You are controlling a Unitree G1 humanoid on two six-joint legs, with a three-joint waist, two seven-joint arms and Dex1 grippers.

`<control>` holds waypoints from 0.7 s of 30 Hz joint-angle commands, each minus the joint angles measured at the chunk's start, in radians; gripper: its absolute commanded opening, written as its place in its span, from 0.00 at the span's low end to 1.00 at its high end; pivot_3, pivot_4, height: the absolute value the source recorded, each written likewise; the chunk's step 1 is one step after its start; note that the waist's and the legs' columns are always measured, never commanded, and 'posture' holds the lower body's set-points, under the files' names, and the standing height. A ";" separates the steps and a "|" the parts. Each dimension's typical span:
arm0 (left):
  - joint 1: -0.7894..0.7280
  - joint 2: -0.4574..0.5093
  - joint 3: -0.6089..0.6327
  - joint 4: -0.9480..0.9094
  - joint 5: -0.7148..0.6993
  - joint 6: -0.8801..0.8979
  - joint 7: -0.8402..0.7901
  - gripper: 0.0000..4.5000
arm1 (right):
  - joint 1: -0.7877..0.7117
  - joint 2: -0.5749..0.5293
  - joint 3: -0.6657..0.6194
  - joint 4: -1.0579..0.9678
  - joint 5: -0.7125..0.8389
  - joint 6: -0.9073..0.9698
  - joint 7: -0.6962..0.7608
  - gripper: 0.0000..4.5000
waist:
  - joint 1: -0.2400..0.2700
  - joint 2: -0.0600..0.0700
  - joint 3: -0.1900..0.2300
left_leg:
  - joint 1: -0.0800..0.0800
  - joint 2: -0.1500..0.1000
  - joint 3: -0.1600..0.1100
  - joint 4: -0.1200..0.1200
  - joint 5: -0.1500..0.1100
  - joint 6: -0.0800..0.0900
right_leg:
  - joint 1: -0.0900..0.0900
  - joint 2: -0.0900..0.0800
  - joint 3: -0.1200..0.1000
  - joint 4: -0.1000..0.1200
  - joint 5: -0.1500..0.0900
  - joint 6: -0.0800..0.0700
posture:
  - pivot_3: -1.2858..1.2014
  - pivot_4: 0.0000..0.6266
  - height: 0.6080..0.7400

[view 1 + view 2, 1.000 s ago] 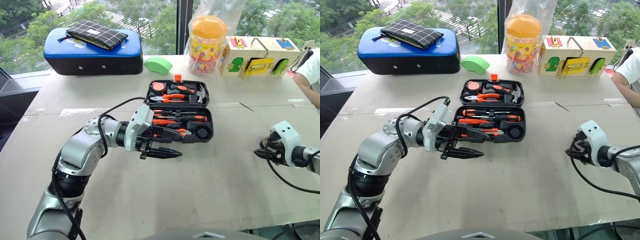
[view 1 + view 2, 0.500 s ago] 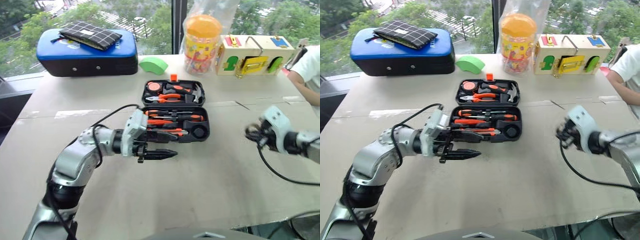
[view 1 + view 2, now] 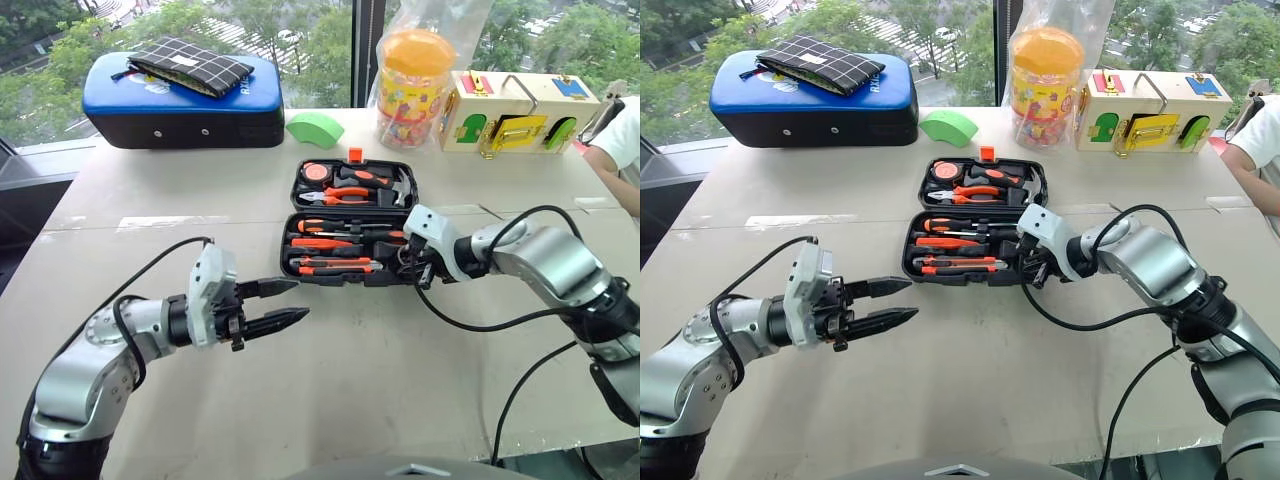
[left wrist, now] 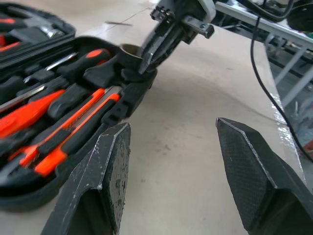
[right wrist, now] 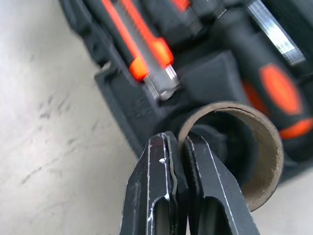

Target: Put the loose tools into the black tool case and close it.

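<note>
The black tool case (image 3: pixel 352 222) lies open on the surface (image 3: pixel 400 350), lid tipped back, and its near half holds orange-and-black tools (image 3: pixel 330 252) in their recesses. The right pincer (image 3: pixel 410 270) has its two fingers pressed together at the case's near corner, tips against the rim of the brown tape roll (image 5: pixel 244 147) that sits in the round recess there; from the right wrist view the fingers look closed on the roll's wall, one inside the ring and one outside, though I cannot be sure the cardboard is truly pinched. The left pincer (image 3: pixel 272 305) hangs open and empty just short of the case, which lies beyond its tips.

The tools appear seated, so the step in hand seems to be settling this corner before closing. To do it well, the roll should be pushed or lifted without dragging the light case across the surface; the left pincer is well placed to steady the near edge. Nothing should stand proud of its recess, or the lid will not meet the base and the orange latch (image 3: pixel 355 155) on the lid's far edge will not catch.

No brand, label or readable writing shows on the case or the tools
</note>
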 commanded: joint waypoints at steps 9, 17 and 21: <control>0.035 -0.019 0.053 -0.128 -0.064 0.017 0.150 0.62 | -0.054 0.005 0.064 0.104 -0.080 -0.096 0.164 0.33 | 0.002 0.000 0.000 | 0.001 0.000 0.000 -0.003 0.000 -0.001 | 0.000 0.000 0.000 0.000 0.000 0.000 | 0.52 0.24 1.00; -0.094 -0.111 0.072 -0.023 -0.134 0.126 0.398 0.62 | -0.070 0.007 -0.175 0.031 0.084 0.040 0.206 0.53 | 0.004 0.001 0.000 | 0.001 0.000 0.000 -0.004 0.001 0.001 | -0.001 0.001 -0.001 0.000 0.000 0.000 | 0.52 0.24 1.00; -0.392 -0.205 0.042 0.230 -0.004 0.287 0.759 0.62 | -0.094 0.120 -0.355 0.206 0.003 -0.049 -0.040 0.53 | 0.009 -0.003 -0.001 | 0.002 0.000 -0.001 -0.003 0.002 0.000 | 0.000 0.002 -0.001 0.002 0.000 0.001 | 0.52 0.24 1.00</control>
